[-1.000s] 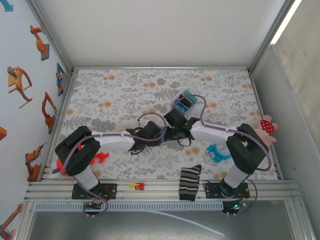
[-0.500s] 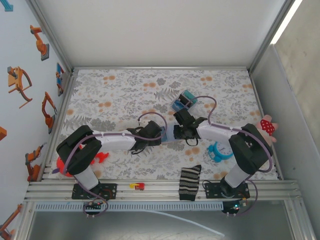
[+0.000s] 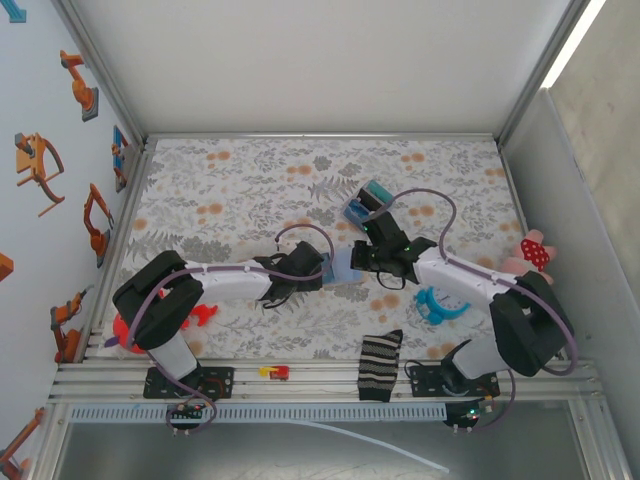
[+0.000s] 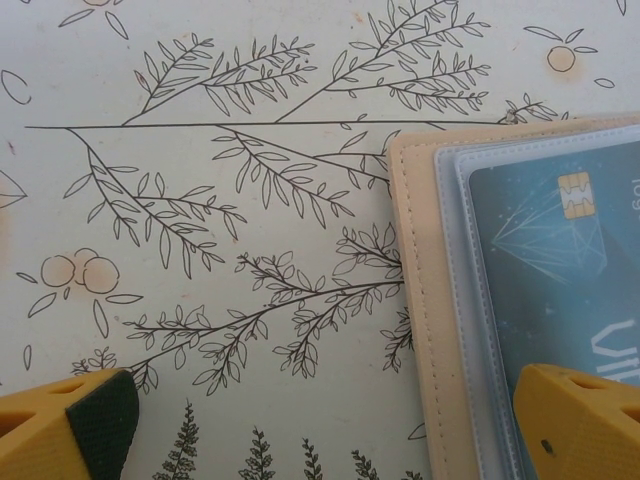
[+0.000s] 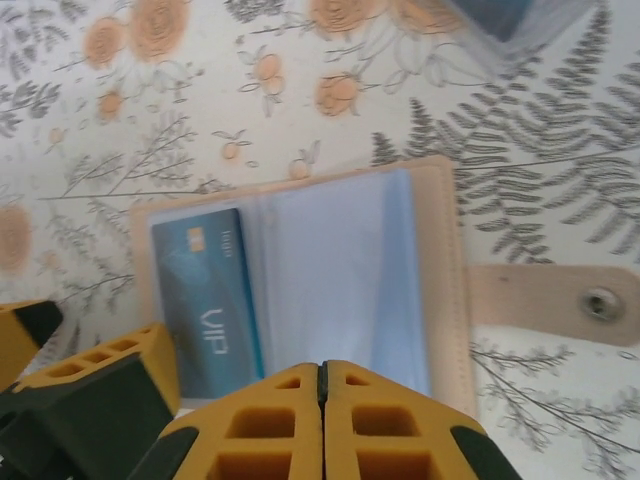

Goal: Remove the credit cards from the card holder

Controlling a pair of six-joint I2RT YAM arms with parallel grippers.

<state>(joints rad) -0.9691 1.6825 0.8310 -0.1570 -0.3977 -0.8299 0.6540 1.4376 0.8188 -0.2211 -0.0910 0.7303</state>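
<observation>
The card holder (image 3: 345, 270) lies open on the floral mat, tan edge (image 4: 415, 300) outside and light blue panels (image 5: 340, 270) inside. A teal credit card (image 5: 205, 300) with a gold chip (image 4: 572, 193) sits in its left pocket. The right pocket looks empty. My left gripper (image 3: 328, 268) is open and straddles the holder's left edge, with one finger (image 4: 580, 420) resting on the card panel and the other (image 4: 70, 425) on the mat. My right gripper (image 5: 322, 375) hovers shut over the near edge of the right panel, with nothing seen between its tips.
A blue, teal and black block (image 3: 367, 203) lies just behind the holder. The holder's strap and snap (image 5: 600, 303) stick out to its right. Nearby lie a blue alarm clock, a striped sock (image 3: 380, 362), a red toy (image 3: 205, 315) and a plush (image 3: 535, 252).
The right arm drew back up and toward the right, uncovering more of the open holder. The left arm stayed put.
</observation>
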